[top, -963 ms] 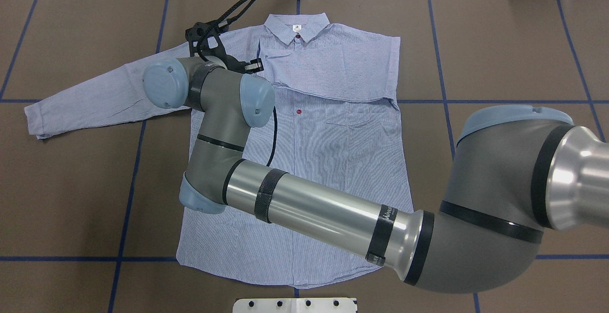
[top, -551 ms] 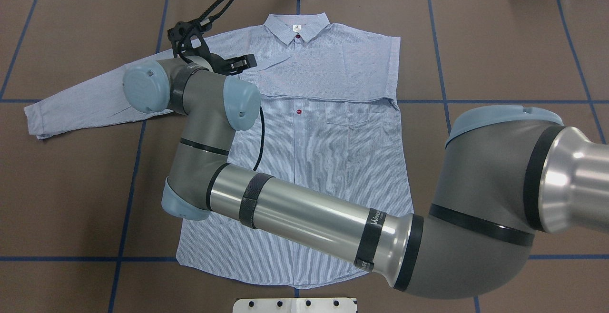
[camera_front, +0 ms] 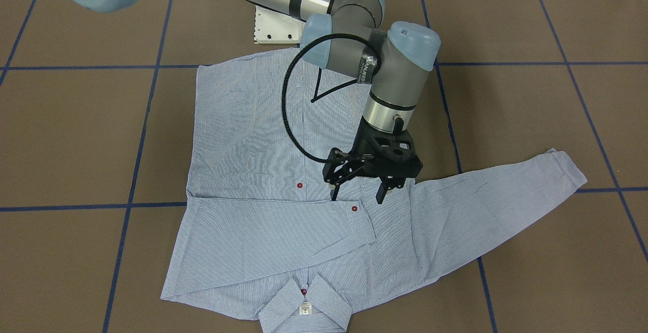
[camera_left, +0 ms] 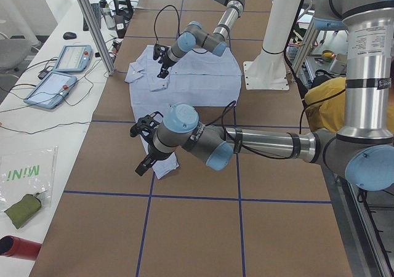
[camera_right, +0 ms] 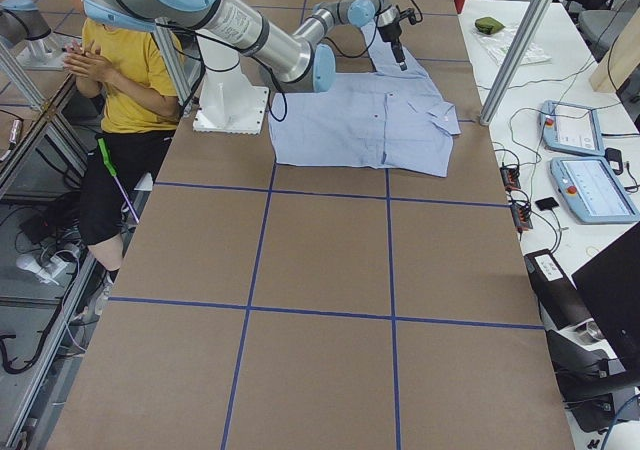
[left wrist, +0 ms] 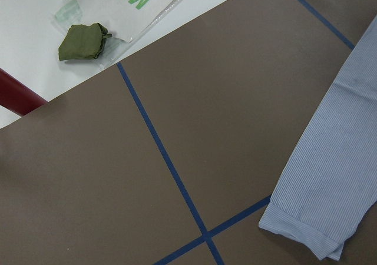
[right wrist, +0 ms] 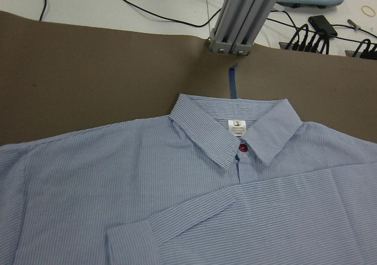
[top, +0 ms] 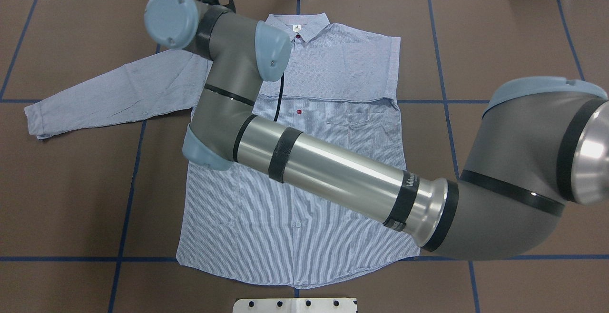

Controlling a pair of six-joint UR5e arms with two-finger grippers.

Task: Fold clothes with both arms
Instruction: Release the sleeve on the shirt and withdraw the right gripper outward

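Observation:
The striped shirt (top: 333, 170) lies flat, front up, with its collar (right wrist: 235, 132) at the table's far edge. One sleeve is folded across the chest, its cuff (camera_front: 357, 219) near the button line. The other sleeve (top: 104, 94) stretches straight out to my left, and its cuff (left wrist: 306, 229) also shows in the left wrist view. My right arm (top: 333, 175) reaches across the shirt. Its gripper (camera_front: 357, 194) hangs open well above the cloth beside the folded cuff, with nothing between its fingers. My left gripper (camera_left: 144, 160) hovers near the outstretched cuff; it is open.
A white base plate (top: 295, 305) sits at the near table edge. An aluminium post (right wrist: 235, 17) stands behind the collar. A green pouch (left wrist: 82, 41) on a plastic bag lies beyond the table's far edge, toward the left. A person in a yellow shirt (camera_right: 110, 70) sits beside the robot.
The right gripper drew away upward from the folded sleeve's cuff. Then the wrist swung up and toward the collar side. The folded cuff has settled flat.

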